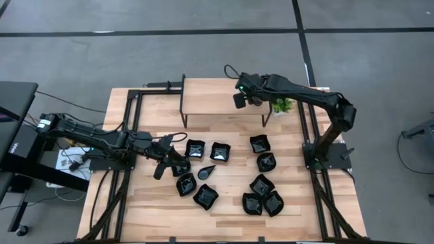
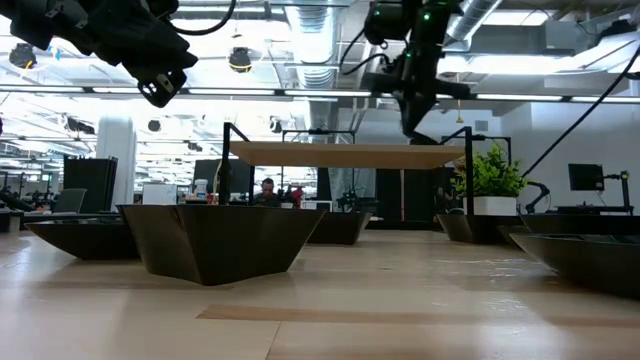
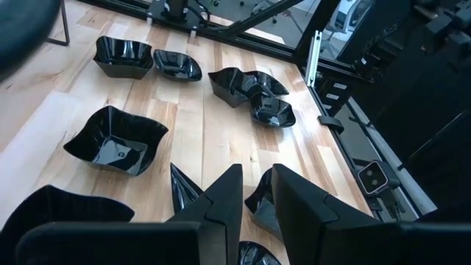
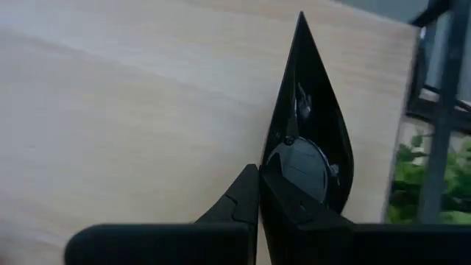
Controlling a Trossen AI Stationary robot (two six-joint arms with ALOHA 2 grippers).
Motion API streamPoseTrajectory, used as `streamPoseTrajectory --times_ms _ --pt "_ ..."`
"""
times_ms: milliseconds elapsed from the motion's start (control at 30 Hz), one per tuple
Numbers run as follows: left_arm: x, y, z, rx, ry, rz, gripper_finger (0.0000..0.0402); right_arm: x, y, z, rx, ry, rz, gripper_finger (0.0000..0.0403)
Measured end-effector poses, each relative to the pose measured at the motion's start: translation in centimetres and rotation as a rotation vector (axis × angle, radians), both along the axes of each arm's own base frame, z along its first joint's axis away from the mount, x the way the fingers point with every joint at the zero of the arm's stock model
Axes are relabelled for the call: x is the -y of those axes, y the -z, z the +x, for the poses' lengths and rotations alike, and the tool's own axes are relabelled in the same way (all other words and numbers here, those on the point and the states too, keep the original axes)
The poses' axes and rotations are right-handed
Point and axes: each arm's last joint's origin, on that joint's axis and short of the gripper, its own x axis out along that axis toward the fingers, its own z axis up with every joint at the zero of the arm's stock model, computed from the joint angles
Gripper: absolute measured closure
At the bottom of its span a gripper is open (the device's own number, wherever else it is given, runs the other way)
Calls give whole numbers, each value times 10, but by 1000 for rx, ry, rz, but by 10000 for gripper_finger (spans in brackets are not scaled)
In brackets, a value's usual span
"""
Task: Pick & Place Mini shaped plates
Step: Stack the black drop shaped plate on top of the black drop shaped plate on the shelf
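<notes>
Nearest the front edge of the wooden table (image 1: 149, 210), three small black plates huddle together on the right: two side by side (image 1: 252, 203) (image 1: 274, 203) and a third (image 1: 261, 184) just behind them. To their left lie two more, one (image 1: 205, 196) near the front and one (image 1: 186, 184) a little farther back. Behind those is a single leaf-shaped plate (image 1: 207, 171) with its tip pointing right. The left gripper (image 1: 171, 161) hangs above the table just left of it. Its fingers (image 3: 221, 213) stand a narrow gap apart with nothing between them. Another plate sits partly under that gripper. Farther back are four more plates. Two wavy-edged square ones (image 1: 195, 148) (image 1: 220, 152) lie side by side, and two (image 1: 266, 162) (image 1: 260, 144) lie one behind the other on the right. That makes eleven plates lying on the table. At the back stands one raised wooden shelf (image 1: 210, 98) on dark legs, with one small green potted plant (image 1: 283, 105) by its right end. The right gripper (image 1: 241, 100) hovers above the right part of the shelf. Its fingers are pinched tight on the rim of a twelfth plate, a teardrop-shaped one (image 4: 309, 147). It is held clear above the shelf board with its point away from the wrist.
</notes>
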Motion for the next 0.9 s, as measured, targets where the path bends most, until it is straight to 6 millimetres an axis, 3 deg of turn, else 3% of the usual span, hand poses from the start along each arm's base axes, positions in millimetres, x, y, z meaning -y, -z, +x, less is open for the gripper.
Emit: streamPoseTrajectory --times_ms 467,900 --pt "0 0 0 1 0 0 325 -5 2 -3 -40 21 11 399" --pt "0 0 0 1 0 0 325 -3 2 -5 -58 35 15 347"
